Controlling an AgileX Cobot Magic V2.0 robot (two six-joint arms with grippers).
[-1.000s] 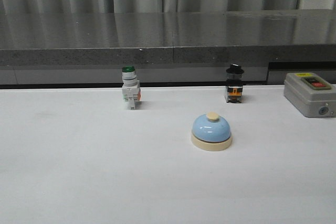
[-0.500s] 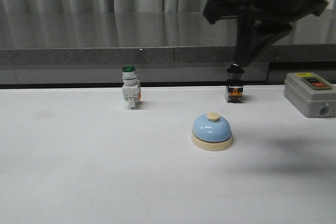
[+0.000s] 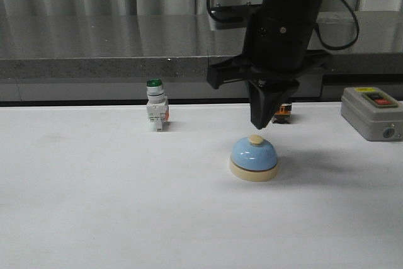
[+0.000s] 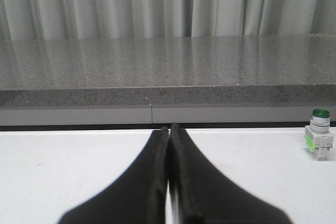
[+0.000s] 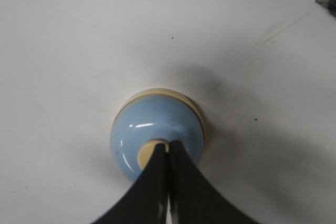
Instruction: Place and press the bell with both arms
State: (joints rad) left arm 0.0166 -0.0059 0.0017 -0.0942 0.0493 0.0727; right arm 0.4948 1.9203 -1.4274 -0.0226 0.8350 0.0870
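Observation:
The light-blue bell (image 3: 253, 157) with a cream base and cream button stands on the white table, right of centre. My right gripper (image 3: 259, 124) is shut and points straight down, its tips just above the bell's button. In the right wrist view the shut gripper (image 5: 168, 144) overlaps the cream button of the bell (image 5: 152, 132). My left gripper (image 4: 168, 128) is shut and empty, well above the table and facing the grey ledge; the left arm does not show in the front view.
A green-capped white push-button switch (image 3: 156, 106) stands at the back left, also in the left wrist view (image 4: 319, 139). A black-and-orange switch (image 3: 283, 113) is mostly hidden behind the right arm. A grey box with red and black buttons (image 3: 371, 113) sits at the right edge. A grey ledge (image 3: 126, 55) runs behind.
My right arm has come into view from above and dropped down over the bell; its shut tips now hang just above the button. The bell has not moved.

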